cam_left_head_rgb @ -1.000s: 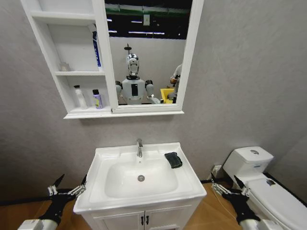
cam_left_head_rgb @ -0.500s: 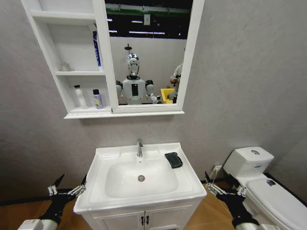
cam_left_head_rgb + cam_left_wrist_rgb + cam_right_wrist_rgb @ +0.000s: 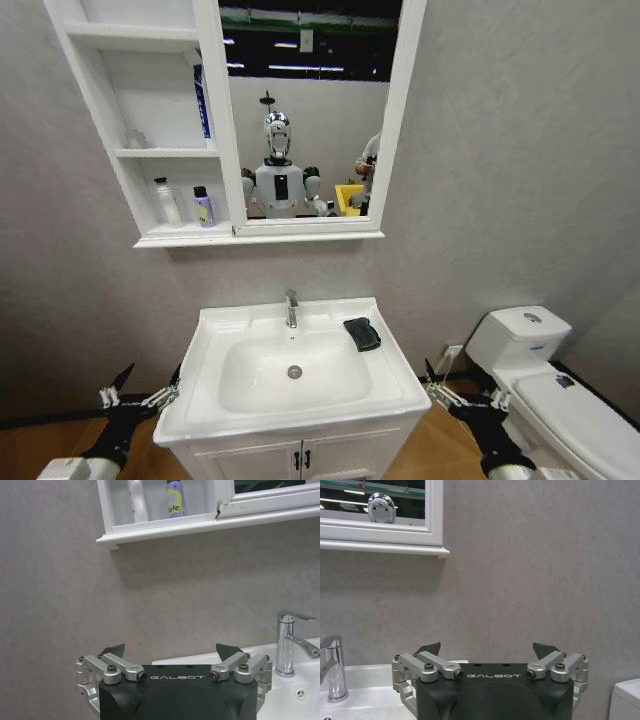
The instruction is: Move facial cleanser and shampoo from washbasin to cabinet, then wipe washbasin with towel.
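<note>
- The white washbasin (image 3: 300,330) stands in the middle of the head view, with a chrome tap (image 3: 291,308) at its back edge and a round drain (image 3: 294,372) in the bowl.
- The dark towel (image 3: 362,334) lies folded on the basin's right rim, just right of the tap.
- The wall cabinet (image 3: 140,120) hangs above; its lowest open shelf holds a white bottle (image 3: 166,203) and a purple bottle (image 3: 203,207) side by side.
- The left gripper (image 3: 140,392) hovers low beside the basin's left edge, fingers spread wide, holding nothing.
- The right gripper (image 3: 458,390) hovers low between the basin and a white toilet (image 3: 545,385), fingers likewise spread and empty.
</note>
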You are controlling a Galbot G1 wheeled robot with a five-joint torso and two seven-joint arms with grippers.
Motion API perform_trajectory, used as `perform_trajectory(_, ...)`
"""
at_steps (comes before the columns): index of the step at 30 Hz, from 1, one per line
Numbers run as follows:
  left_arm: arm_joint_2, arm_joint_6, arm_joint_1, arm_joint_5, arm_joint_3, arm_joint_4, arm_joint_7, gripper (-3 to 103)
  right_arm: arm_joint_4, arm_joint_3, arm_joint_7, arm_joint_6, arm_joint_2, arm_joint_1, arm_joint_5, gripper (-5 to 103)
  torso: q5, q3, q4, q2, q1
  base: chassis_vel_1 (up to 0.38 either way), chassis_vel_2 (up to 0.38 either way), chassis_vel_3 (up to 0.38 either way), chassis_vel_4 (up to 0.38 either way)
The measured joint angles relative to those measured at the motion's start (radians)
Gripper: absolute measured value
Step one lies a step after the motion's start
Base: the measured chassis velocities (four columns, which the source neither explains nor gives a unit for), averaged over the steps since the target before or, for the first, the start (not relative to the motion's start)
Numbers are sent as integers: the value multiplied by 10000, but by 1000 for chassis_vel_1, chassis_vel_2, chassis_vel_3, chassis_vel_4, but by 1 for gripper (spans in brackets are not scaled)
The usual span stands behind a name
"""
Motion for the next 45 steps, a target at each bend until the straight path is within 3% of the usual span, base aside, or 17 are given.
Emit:
perform_trajectory(19,0,0,0,0,0,0,0,100,-19,-2,-14,13,-7,12,15,100,3,0,3,0,-3,174,-182,-169,161)
perform_trajectory(29,0,0,0,0,0,0,0,100,-23,-2,-14,17,-8,12,16,100,-5,-1,-1,1,-4,341,-333,-333,332)
perform_trajectory(32,0,0,0,0,0,-1,0,100,-25,-2,-14,16,-9,11,16,100,10,-3,-1,3,-7,376,-377,-380,358)
perform_trajectory(33,0,0,0,0,1,0,0,100,-24,-2,-14,16,-8,11,16,100,-8,-2,-2,2,-6,369,-383,-366,375)
perform_trajectory(35,0,0,0,0,0,-1,0,100,-25,-2,-14,16,-9,11,16,100,-7,-1,-3,1,-4,369,-383,-360,375)
perform_trajectory(37,0,0,0,0,-1,-2,0,100,-25,-1,-14,16,-9,12,17,100,14,-3,0,3,-7,380,-363,-350,341)
perform_trajectory(40,0,1,0,0,1,0,0,100,-25,-2,-14,16,-8,13,16,100,-12,0,-3,-1,-1,342,-364,-346,355)
perform_trajectory(42,0,0,0,0,-1,-1,0,100,-26,-2,-14,16,-8,13,16,100,6,2,4,-2,4,376,-353,-335,357)
perform_trajectory(45,0,1,0,0,1,0,0,100,-25,-1,-14,16,-8,12,16,100,-3,1,-2,-1,0,339,-367,-357,327)
